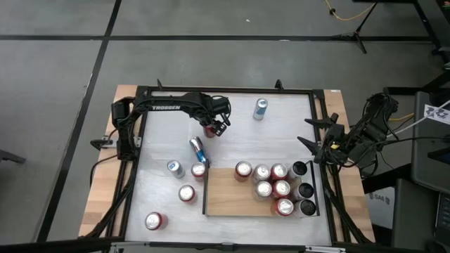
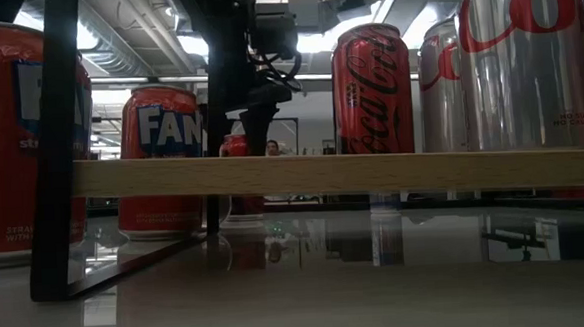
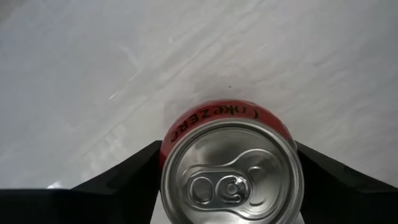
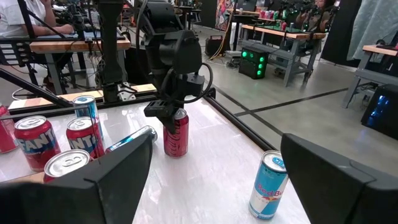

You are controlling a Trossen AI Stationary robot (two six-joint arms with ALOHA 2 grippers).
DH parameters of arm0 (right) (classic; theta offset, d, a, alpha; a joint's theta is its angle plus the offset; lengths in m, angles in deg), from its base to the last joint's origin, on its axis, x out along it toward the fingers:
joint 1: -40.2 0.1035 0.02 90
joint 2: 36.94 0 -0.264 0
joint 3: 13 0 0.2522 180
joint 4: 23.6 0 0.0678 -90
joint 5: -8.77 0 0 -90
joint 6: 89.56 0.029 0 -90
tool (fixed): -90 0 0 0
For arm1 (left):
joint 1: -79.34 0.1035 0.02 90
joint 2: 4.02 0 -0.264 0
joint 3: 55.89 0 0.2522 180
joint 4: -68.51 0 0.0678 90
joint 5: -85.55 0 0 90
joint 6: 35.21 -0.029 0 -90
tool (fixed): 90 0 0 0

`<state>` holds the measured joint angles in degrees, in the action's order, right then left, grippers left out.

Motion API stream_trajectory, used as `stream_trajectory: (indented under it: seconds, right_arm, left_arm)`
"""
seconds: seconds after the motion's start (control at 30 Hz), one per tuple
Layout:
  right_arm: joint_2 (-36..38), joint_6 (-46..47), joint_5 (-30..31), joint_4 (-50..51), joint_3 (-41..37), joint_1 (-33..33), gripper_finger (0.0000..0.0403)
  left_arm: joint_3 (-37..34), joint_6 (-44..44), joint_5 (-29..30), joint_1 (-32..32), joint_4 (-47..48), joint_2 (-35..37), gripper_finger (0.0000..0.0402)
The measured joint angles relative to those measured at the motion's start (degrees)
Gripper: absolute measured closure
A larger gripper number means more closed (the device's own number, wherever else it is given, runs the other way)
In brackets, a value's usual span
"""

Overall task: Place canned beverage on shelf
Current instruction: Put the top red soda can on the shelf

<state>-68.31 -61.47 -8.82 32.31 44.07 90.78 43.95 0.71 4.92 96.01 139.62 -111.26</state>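
On the white tabletop (image 1: pixel 281 133), red can (image 3: pixel 231 167) between left pincer (image 3: pixel 230 186) fingers.

Even overhead light on the white tabletop (image 1: pixel 232 133); low view dim, backlit, with floor-level reflections.

floor (image 1: pixel 211 56): grey, dark seams | workbenches (image 4: pixel 292 37) behind — ceiling lights (image 2: pixel 316 42) bright

shelf (image 1: pixel 232 193) lower centre of high view, on table (image 1: pixel 281 133) | can cluster (image 1: pixel 274 188) on shelf's right half | left gripper (image 1: pixel 214 128) upper centre, around upright can (image 1: pixel 209 130) | tipped can (image 1: pixel 197 149) just below it | lone can (image 1: pixel 261 108) upper right of it | right gripper (image 1: pixel 309 143) at right edge
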Motion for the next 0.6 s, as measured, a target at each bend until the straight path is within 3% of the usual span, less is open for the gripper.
stream_trajectory:
  seconds: [0.27, 0.6]
  right_arm:
    - [0.00, -0.08, 0.00, -0.02, 0.00, 0.00, 0.0056]
    - [0.00, -0.08, 0.00, -0.02, 0.00, 0.00, 0.0056]
  left_arm:
    - [1.33, -2.07, -2.05, -0.04, 1.56, 0.17, 0.0123]
    - [15.54, -7.05, -4.29, -2.73, 11.23, 0.33, 0.0123]
